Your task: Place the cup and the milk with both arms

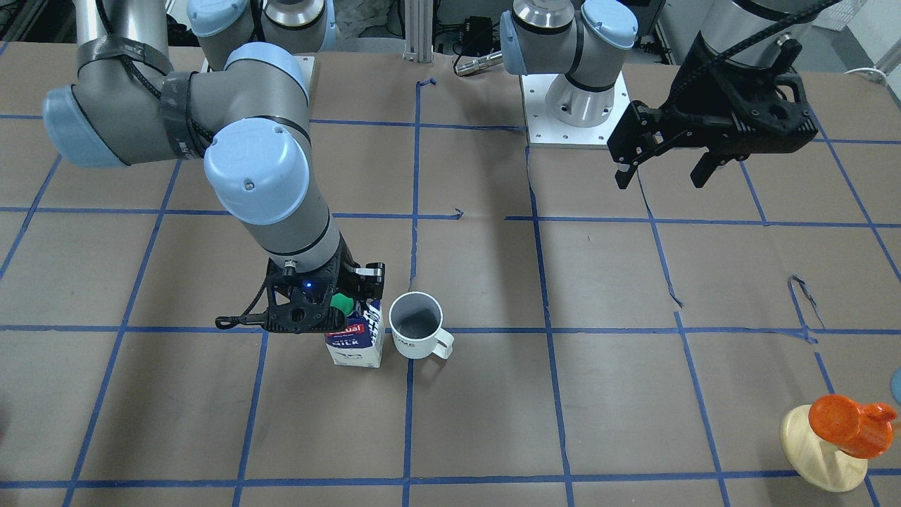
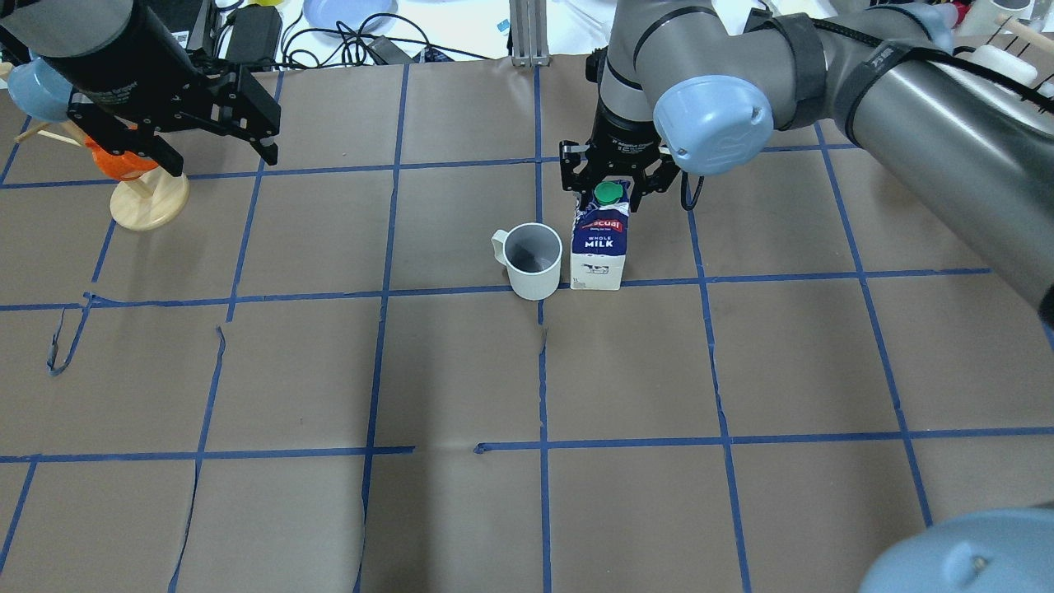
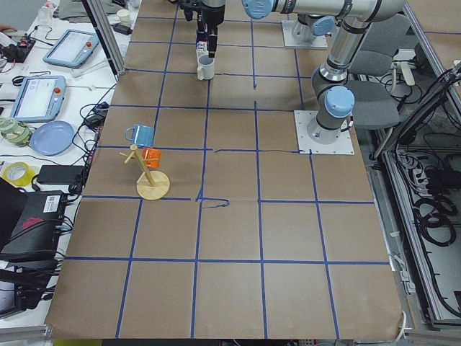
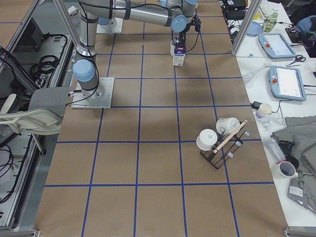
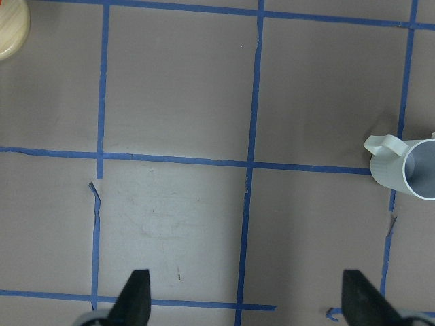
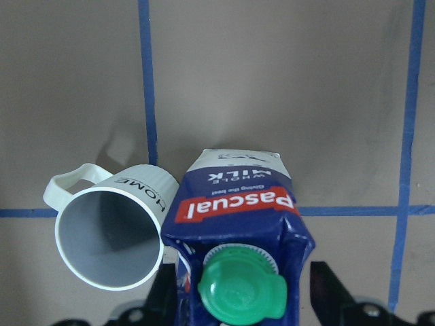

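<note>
The white mug [image 1: 415,327] stands upright on the brown paper near the table's middle, handle pointing away from the carton; it also shows in the overhead view [image 2: 531,259] and at the left wrist view's right edge [image 5: 408,173]. The milk carton [image 1: 355,341] stands upright right beside it, almost touching [image 2: 599,247]. My right gripper [image 2: 613,177] comes straight down over the carton's gable top, a finger on each side, opening; the green cap [image 6: 238,292] sits between the fingers. My left gripper [image 1: 660,179] is open and empty, raised far off to the side.
An orange cup on a round wooden stand [image 1: 838,429] sits near the table corner under my left arm [image 2: 148,206]. A rack with white mugs [image 4: 217,140] stands at the far end on my right. Blue tape lines grid the paper.
</note>
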### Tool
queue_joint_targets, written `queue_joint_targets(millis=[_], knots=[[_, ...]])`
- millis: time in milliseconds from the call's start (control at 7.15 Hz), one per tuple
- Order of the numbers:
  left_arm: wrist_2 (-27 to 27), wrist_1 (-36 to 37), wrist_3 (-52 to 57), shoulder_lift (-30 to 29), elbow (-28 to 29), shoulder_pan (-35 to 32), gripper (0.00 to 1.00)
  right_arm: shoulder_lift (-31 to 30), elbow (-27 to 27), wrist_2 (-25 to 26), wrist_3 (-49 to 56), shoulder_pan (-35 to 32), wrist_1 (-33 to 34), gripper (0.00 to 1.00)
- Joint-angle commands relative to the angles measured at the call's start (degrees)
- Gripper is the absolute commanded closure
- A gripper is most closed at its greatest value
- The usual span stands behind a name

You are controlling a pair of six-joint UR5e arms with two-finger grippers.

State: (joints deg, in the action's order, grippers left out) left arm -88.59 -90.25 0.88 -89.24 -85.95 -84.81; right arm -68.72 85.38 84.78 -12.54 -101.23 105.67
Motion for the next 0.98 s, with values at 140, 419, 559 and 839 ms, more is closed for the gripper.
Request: queue_joint_targets(millis=[140,419,559,839], knots=[[0.0,0.0,0.0,0.0,0.0,0.0,0.0,-3.2,-8.1,0.6,-0.2,0.7,-9.3,0.0],[0.0,0.1,0.0,0.0,0.1,0.0,0.0,-9.4,-10.9,0.6,5.8,2.6,-14.6,0.0],[-0.2,0.0,0.0,0.1,0.1,0.0,0.0,-13.3,-10.5,0.6,9.7,5.2,-19.0,0.0],[-0.2,0.1,0.0,0.0,0.1,0.0,0.0,-17.7,-5.7,2.0,9.7,6.8,-20.4,0.04]])
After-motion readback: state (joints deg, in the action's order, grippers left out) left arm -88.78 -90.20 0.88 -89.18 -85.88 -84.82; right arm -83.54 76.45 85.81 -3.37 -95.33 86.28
